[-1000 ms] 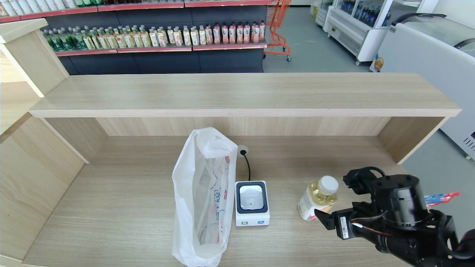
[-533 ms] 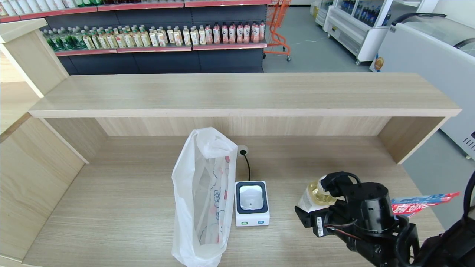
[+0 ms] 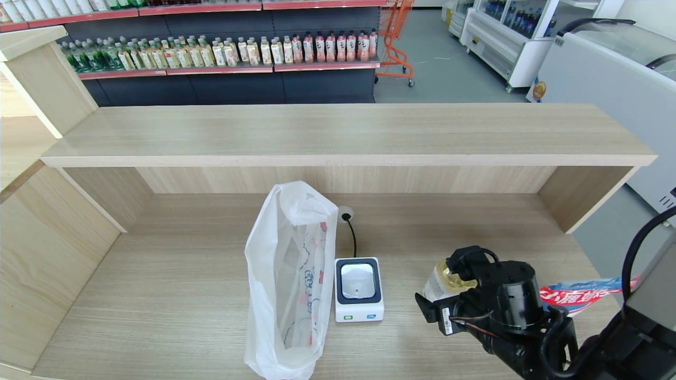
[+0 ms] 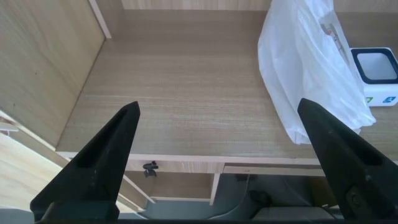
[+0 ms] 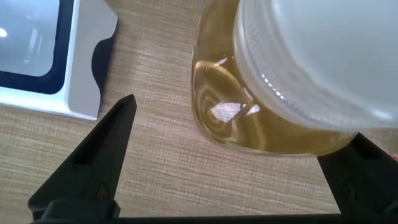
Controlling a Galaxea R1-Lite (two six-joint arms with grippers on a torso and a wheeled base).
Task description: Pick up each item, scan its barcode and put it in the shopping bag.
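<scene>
We saw the right hand [image 5: 242, 121] poised over the clear plastic bottle of yellow oil with a white cap [image 5: 280, 81]. Its two fingers were spread wide to either side of the bottle and not closed on it. The bottle stood upright on the pale wooden table [image 3: 174, 295], near and to the right of the white barcode scanner with a dark-framed window [image 3: 359, 289]. The translucent white plastic shopping bag [image 3: 289, 285] stood upright just beside the scanner, on its left. A flat red-and-blue packet [image 3: 575, 293] lay at the table's right edge. The left hand [image 4: 219, 104] hung above the table's near left part, fingers apart, holding nothing.
</scene>
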